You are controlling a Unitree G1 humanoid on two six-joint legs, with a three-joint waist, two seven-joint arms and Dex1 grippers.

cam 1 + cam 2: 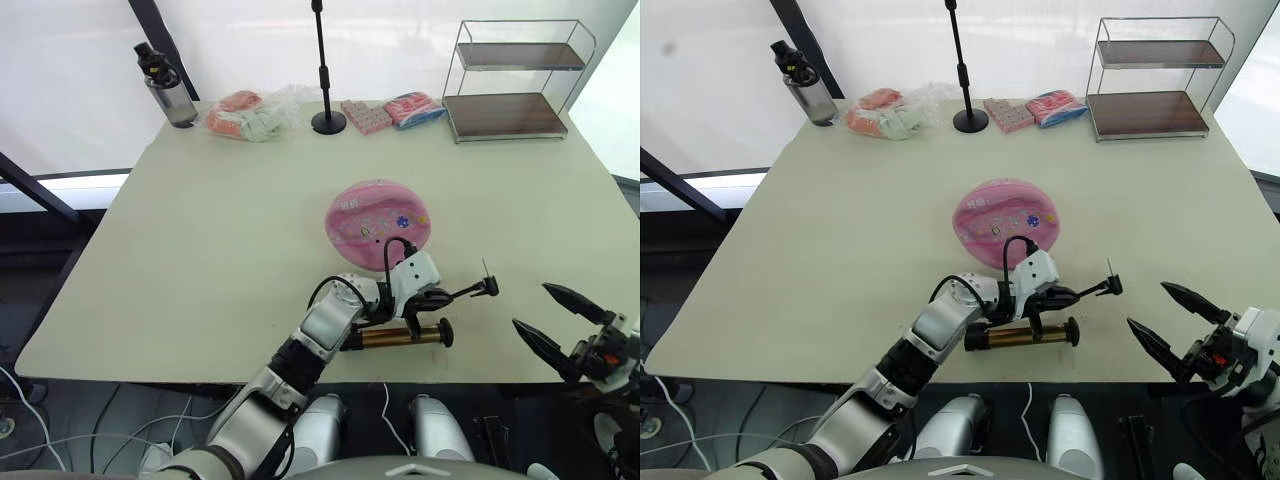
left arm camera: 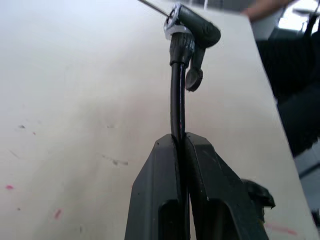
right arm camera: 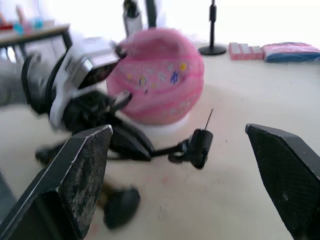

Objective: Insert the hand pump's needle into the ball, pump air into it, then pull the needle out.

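The pink ball (image 1: pixel 378 222) with cartoon prints rests on the table's middle. In front of it, near the front edge, the gold hand pump (image 1: pixel 400 337) lies on its side, black knob to the right. My left gripper (image 1: pixel 446 296) is shut on the pump's black hose (image 2: pixel 176 100), a little behind the black fitting (image 1: pixel 488 287). The needle (image 1: pixel 485 269) points up from that fitting, to the right of the ball and apart from it. My right gripper (image 1: pixel 530 305) is wide open to the right of the fitting, holding nothing.
Along the far edge stand a water bottle (image 1: pixel 170 90), bagged items (image 1: pixel 250 115), a black stand (image 1: pixel 326 75), two pink packs (image 1: pixel 390 112) and a two-tier wire rack (image 1: pixel 510 80). The table's front edge (image 1: pixel 200 378) runs just below the pump.
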